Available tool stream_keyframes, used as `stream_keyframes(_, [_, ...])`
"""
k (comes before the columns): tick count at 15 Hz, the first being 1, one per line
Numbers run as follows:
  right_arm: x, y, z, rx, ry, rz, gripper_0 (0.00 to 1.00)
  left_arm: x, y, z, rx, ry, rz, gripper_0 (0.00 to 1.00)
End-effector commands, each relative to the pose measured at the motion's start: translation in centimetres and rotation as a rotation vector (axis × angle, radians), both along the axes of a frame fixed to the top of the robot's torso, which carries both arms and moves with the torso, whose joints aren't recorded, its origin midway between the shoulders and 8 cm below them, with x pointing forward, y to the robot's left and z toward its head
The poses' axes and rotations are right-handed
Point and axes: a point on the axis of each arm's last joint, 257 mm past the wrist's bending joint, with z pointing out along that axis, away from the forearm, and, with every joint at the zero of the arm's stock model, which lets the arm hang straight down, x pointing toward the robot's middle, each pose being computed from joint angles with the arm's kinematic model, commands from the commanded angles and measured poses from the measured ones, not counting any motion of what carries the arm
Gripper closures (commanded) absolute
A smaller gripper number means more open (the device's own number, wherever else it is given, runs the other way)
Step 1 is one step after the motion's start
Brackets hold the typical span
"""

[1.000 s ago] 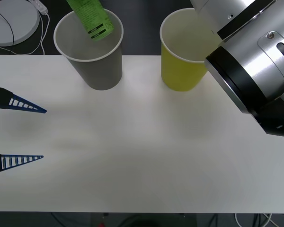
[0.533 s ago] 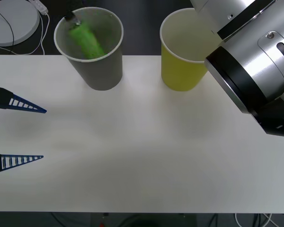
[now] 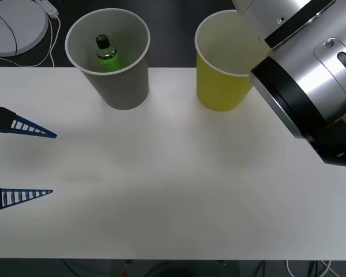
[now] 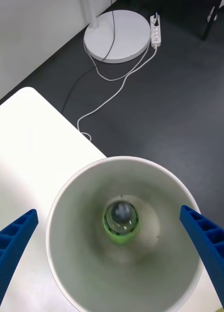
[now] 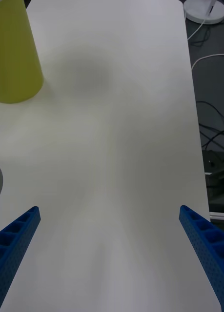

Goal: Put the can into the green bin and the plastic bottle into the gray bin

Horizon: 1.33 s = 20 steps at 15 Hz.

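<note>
White tabletop [image 3: 173, 190] fills the scene, dark floor beyond its far edge. At the left, the left gripper [image 3: 23, 163] hovers well above the table with fingers spread wide and empty, parked out of the way. Far left, the gray bin [image 3: 116, 86] holds the plastic bottle [image 3: 106, 53], standing cap-up inside. The right gripper [image 4: 112, 253] hangs directly above that bin, fingers wide apart, holding nothing. Farther right, the green bin [image 3: 218, 86] stands upright and appears empty, ready for a can.
</note>
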Motion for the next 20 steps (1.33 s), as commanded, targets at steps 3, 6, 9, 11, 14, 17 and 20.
stream_keyframes(3, [0.3, -0.6, 0.5, -0.001, -0.011, 0.007, 0.0, 0.0, 0.0, 0.0, 0.0, 0.0, 0.0, 0.0])
stream_keyframes(6, [0.3, -1.5, 0.6, 0.01, -0.012, 0.04, 0.0, 0.0, 0.0, 0.0, 0.0, 0.0, 0.0, 0.0])
stream_keyframes(9, [-0.2, -3.5, 0.4, -0.001, -0.035, 0.059, 0.0, 0.0, 0.0, 0.0, 0.0, 0.0, 0.0, 0.0])
stream_keyframes(11, [-0.8, -4.6, 0.4, -0.015, -0.044, 0.074, 0.0, 0.0, 0.0, 0.0, 0.0, 0.0, 0.0, 0.0])
stream_keyframes(14, [-1.6, -6.2, 0.2, -0.002, -0.077, 0.1, 0.0, 0.0, 0.0, 0.0, 0.0, 0.0, 0.0, 0.0])
stream_keyframes(17, [-2.7, -7.5, 0.0, 0.008, -0.102, 0.132, 0.0, 0.0, 0.0, 0.0, 0.0, 0.0, 0.0, 0.0])
stream_keyframes(20, [-3.8, -9.1, -0.8, 0.003, -0.132, 0.153, 0.0, 0.0, 0.0, 0.0, 0.0, 0.0, 0.0, 0.0])
